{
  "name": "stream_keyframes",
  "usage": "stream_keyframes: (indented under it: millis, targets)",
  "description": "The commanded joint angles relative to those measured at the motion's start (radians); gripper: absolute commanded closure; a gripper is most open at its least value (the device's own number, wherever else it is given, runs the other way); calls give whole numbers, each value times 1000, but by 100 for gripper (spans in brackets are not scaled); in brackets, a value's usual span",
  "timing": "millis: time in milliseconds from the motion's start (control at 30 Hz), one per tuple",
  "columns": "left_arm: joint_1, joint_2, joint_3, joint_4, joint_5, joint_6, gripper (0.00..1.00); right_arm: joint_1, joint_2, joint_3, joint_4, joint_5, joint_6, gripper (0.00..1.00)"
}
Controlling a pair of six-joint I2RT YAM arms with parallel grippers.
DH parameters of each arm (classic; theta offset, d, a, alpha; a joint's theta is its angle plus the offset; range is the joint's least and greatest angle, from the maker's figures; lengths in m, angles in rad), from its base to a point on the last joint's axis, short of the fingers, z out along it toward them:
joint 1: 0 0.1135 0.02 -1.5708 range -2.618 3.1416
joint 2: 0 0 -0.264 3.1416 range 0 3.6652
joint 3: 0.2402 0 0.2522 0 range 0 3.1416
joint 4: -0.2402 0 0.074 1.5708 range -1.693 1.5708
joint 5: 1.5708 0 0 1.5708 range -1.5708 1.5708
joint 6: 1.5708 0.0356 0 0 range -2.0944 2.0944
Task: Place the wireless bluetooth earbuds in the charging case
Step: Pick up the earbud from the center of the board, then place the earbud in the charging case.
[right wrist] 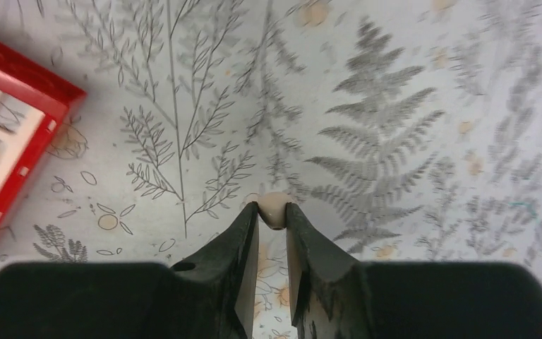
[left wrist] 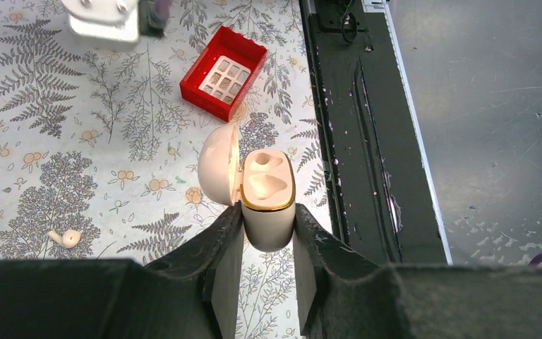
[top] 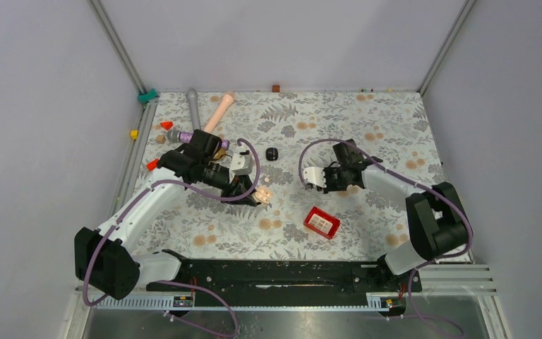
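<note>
The left claw (left wrist: 268, 216) is clamping the cream case (left wrist: 268, 185) by its lower body, holding it upright over the counter (left wrist: 56, 113) near the middle. The case's lid (left wrist: 218, 164) is hanging open to one side, and the gold-rimmed top is showing two wells; both are empty. The right claw (right wrist: 273, 215) is pinching a cream earbud (right wrist: 274, 203) between its tips, low over the fern print; whether the bud is touching the counter cannot be told. A second earbud (left wrist: 65, 238), also cream, is lying loose on the counter, well apart from the case. A red box (top: 322, 222) is sitting between the two arms, nearer the bases, with a pale grid inside it. In the top view the two claws are standing apart, the right one (top: 313, 179) facing the left one (top: 260, 197), and a small black item (top: 272, 153) is lying farther back between them.
</note>
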Motion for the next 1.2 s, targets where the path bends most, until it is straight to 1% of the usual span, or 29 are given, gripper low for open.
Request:
stream_keyframes:
  millis: [0,200,333,467,567,700,767,867,1000,1100,1167]
  targets:
    - [7,-8,-1,28,51,18,100,8,-119,95,-70,-144,181,82]
    - [6,-10,0,30,58,18,100,5,-186,195,-147,-305,441,82]
    - [6,-5,2,30,61,17,100,-8,-220,275,-207,-509,625,82]
    - [5,1,6,30,61,16,100,-11,-250,318,-185,-662,815,84]
    - [5,3,11,36,59,3,100,-11,-272,316,-88,-728,993,85]
    - [-1,-9,5,120,17,-76,100,-11,-305,286,96,-779,1266,85]
    - [-10,-20,4,173,-30,-120,100,-11,-325,262,201,-791,1381,85]
    - [-34,-35,12,248,-139,-174,100,-11,-361,212,392,-795,1554,85]
    - [-51,-35,40,340,-232,-238,100,-11,-396,147,625,-792,1744,85]
    - [-59,-34,38,429,-242,-322,100,-11,-413,106,758,-771,1852,85]
    - [-74,-46,-2,521,-237,-391,100,-11,-421,83,823,-755,1908,85]
